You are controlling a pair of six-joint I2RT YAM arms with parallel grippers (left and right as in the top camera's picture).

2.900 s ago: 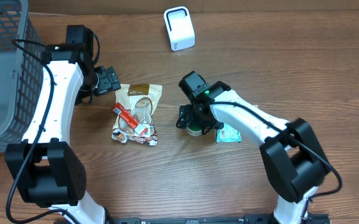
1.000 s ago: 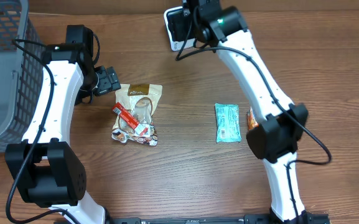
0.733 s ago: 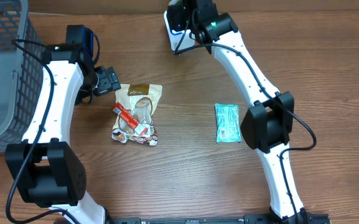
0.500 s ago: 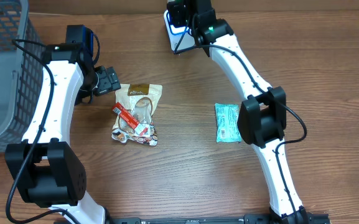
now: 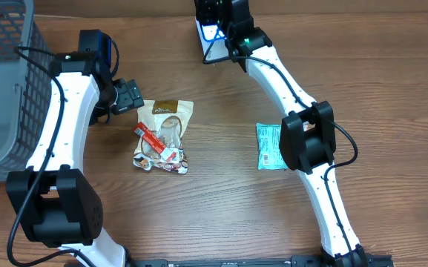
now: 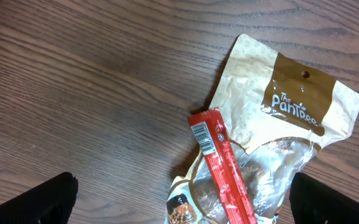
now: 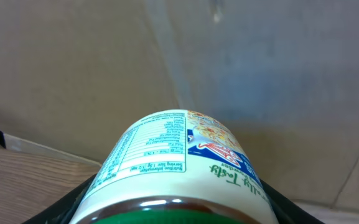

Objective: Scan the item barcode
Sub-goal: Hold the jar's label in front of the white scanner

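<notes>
Right gripper (image 7: 174, 208) clamped on the green-lidded jar (image 7: 176, 155), label up, at the table's (image 5: 221, 222) far edge by the white scanner (image 5: 211, 33); left gripper (image 5: 133, 95) spread wide, empty, beside the snack pouch (image 5: 165, 133).

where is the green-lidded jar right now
Held in the right gripper, the jar fills the lower middle of the right wrist view. Overhead, that gripper is at the top centre of the picture, right at the white scanner.
</notes>
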